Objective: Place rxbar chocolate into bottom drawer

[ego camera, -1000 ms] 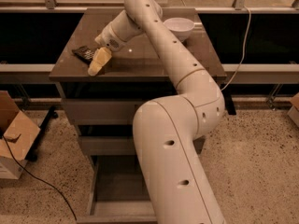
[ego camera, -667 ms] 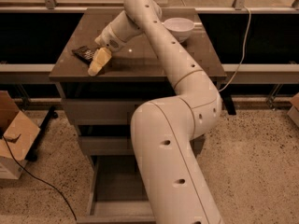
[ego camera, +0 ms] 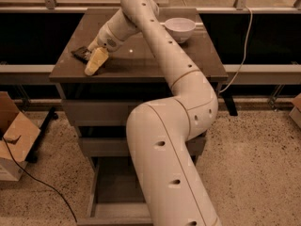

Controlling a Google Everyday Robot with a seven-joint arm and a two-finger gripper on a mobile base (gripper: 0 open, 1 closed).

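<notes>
One drawer, the bottom drawer (ego camera: 110, 185), stands pulled out nearest the camera, grey floor showing. The arm (ego camera: 169, 164) hides its right part.

On the worktop (ego camera: 155, 62), near the front-left corner, the gripper (ego camera: 94, 64) is down at the surface. It is fairly wide open and not holding anything; whether it is closing cannot be told.

Just left of it, by the left edge, the rxbar (ego camera: 81, 54) lies flat. Contact between the two is not determinable.

Assessment: the bar is light, thin and fairly stiff, with a slick wrapper liable to slide on the smooth top. Best hold is across the short width at mid-length, clamped firmly but not crushed.

Toward the far-right corner sits the bowl (ego camera: 179, 28), well apart.
</notes>
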